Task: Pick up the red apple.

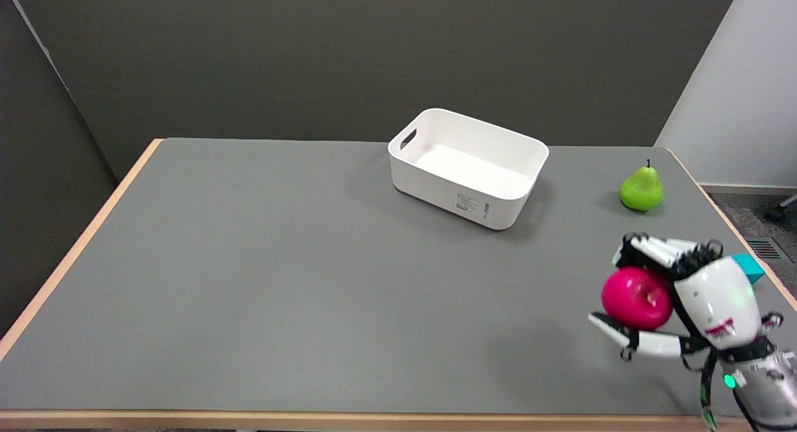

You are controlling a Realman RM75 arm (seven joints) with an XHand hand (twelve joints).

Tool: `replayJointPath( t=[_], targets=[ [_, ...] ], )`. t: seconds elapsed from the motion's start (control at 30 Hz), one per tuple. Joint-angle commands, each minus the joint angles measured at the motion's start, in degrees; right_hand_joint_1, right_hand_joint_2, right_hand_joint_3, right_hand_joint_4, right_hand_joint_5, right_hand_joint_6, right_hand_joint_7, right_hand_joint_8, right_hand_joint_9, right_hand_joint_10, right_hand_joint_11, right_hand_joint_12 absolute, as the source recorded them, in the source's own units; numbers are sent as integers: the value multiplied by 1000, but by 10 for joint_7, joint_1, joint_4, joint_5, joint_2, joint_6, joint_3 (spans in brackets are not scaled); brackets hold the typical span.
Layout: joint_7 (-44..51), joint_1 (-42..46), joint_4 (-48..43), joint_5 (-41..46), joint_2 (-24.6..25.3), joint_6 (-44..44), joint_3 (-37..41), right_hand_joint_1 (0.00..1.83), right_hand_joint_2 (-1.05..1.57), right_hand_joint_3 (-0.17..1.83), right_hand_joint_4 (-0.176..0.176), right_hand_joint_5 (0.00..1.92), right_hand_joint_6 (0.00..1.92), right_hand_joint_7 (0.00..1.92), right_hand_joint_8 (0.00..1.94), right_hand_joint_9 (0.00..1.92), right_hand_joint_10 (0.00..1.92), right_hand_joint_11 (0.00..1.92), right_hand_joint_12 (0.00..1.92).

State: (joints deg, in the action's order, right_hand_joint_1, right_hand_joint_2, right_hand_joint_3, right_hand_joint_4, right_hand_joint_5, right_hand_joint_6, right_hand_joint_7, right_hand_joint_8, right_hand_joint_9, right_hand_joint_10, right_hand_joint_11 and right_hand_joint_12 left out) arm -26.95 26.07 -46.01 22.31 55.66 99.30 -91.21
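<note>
The right hand [685, 295] reached in over the tabletop [249, 282] near its right near corner, and its fingers [654, 248] were grasping the red apple [635, 298]. The upper fingers curled over the top of the apple from behind, while another finger passed beneath it from the near side, so the fruit sat wedged between them against the white palm. The apple looked bright pinkish red, with its stem dimple turned toward the hand. It was held well clear of the grey surface; a soft shadow lay on the surface to the left of the hand.

Behind the hand, close to the right edge, a small teal block [749, 267] showed only in part, the rest of it hidden by the knuckles. Farther back along the same edge, near the right far corner, a green pear [641, 187] stood upright with its stem pointing up, well apart from the hand and the apple. A white rectangular bin [485, 205] sat toward the far edge, somewhat right of the middle, turned at a slight angle, with a cut-out handle in its left end wall and a small label on its near wall. The tabletop was bordered by a pale wooden rim.
</note>
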Motion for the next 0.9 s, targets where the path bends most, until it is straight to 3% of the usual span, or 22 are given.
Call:
replayJointPath(
  t=[0.03, 0.23, 0.37, 0.57, 0.9],
  targets=[
    [3, -9, -219, -34, -89, -209, 165, 1070, 670, 958, 34, 1082, 1921, 1210, 1941, 1350, 1921, 1144, 1921],
    [-2, -30, -286, -80, -106, -329, 246, 1078, 664, 958, 34, 1094, 1921, 1217, 1941, 1355, 1921, 1162, 1921],
    [-1, -107, -280, -85, -135, -367, 224, 1080, 663, 957, 34, 1096, 1921, 1216, 1941, 1357, 1921, 1150, 1921],
    [-2, -308, -189, -83, -141, -372, 100, 1079, 663, 957, 33, 1096, 1921, 1213, 1941, 1359, 1921, 1137, 1921],
    [-69, -629, 51, -91, -92, -370, -175, 1079, 660, 957, 35, 1093, 1921, 1195, 1941, 1360, 1921, 1117, 1921]
  ],
)
